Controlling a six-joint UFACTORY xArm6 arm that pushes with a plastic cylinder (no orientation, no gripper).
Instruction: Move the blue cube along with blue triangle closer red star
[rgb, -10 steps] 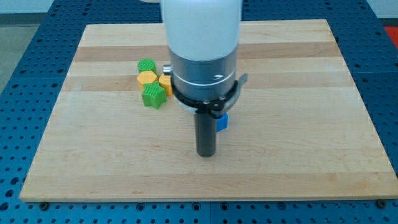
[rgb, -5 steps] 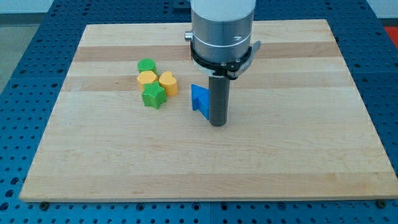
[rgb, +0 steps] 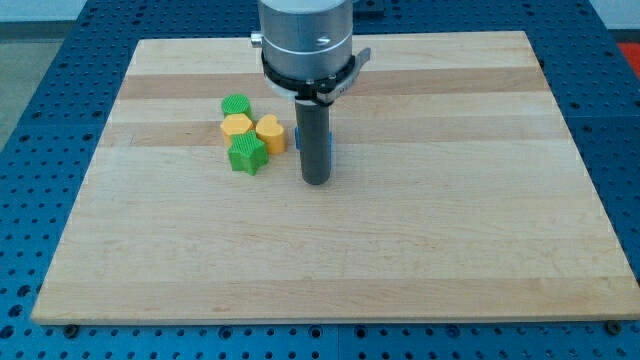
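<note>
Right now my tip (rgb: 316, 181) stands directly before a blue block (rgb: 328, 150), mostly hidden behind the claw-less rod, near the yellow heart (rgb: 270, 133); no red star shows, so push slowly, keeping contact centred

My tip (rgb: 316, 181) rests on a wooden board (rgb: 480, 230), just right of a cluster of green and yellow blocks (rgb: 248, 133).

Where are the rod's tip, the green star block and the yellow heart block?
my tip (rgb: 316, 182), camera view, the rod's bottom end.
green star block (rgb: 247, 155), camera view, its top face.
yellow heart block (rgb: 269, 130), camera view, its top face.
</note>
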